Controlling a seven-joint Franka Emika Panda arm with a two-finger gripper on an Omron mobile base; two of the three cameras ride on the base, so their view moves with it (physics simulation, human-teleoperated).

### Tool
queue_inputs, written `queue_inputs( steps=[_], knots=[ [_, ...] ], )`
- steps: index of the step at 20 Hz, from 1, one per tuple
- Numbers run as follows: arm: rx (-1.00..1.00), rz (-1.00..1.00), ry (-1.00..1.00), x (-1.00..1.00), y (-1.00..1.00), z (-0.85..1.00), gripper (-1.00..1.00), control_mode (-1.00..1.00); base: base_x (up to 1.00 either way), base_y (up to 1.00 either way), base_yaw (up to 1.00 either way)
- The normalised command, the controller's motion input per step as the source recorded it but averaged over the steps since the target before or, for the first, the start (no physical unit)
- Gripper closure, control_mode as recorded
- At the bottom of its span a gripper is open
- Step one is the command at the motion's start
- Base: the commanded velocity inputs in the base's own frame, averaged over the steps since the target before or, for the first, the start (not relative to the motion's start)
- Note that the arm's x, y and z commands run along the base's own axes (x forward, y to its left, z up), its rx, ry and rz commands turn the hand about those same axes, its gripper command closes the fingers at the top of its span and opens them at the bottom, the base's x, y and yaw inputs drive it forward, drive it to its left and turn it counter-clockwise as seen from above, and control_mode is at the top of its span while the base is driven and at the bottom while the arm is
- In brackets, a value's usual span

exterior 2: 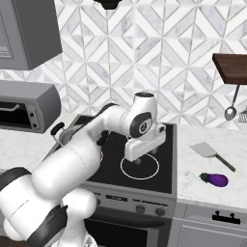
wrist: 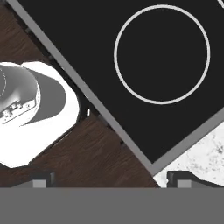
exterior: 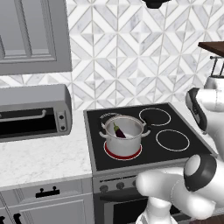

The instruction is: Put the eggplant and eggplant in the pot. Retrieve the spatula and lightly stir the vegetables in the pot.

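Gripper [exterior 2: 138, 158] hovers empty, fingers apart, above the stove's front burner [exterior 2: 139, 167]; you have one eggplant [exterior: 119, 130] in the pot [exterior: 124, 136], while the second eggplant [exterior 2: 214, 179] and spatula [exterior 2: 211, 153] wait at 3 o'clock on the counter [exterior 2: 202, 181].

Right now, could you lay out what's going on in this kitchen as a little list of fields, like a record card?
Place: simulated kitchen, stove set in a marble counter
Pot: steel, on the front-left burner, which glows red
Eggplant in pot: one, lying inside
Second eggplant: on the counter right of the stove
Spatula: flat on the counter behind that eggplant, apart from it
Gripper: above the stove's front-right burner ring, empty, fingers apart
Toaster oven: on the counter left of the stove
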Motion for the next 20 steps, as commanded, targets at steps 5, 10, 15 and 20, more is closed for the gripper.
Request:
queue_inputs(
  steps=[5, 10, 15, 20],
  knots=[
    [0.01, 0.52, 0.09, 0.21, -0.61, -0.09, -1.0, -1.0, 0.0, 0.0, 0.0],
    [0.01, 0.1, 0.0, 0.1, -0.67, 0.0, -1.0, -1.0, 0.0, 0.0, 0.0],
    [0.0, 0.0, 0.11, 0.44, -0.25, -0.04, -1.0, -1.0, 0.0, 0.0, 0.0],
    [0.0, -0.01, 0.08, 0.35, -0.01, -0.28, -1.0, -1.0, 0.0, 0.0, 0.0]
  ],
)
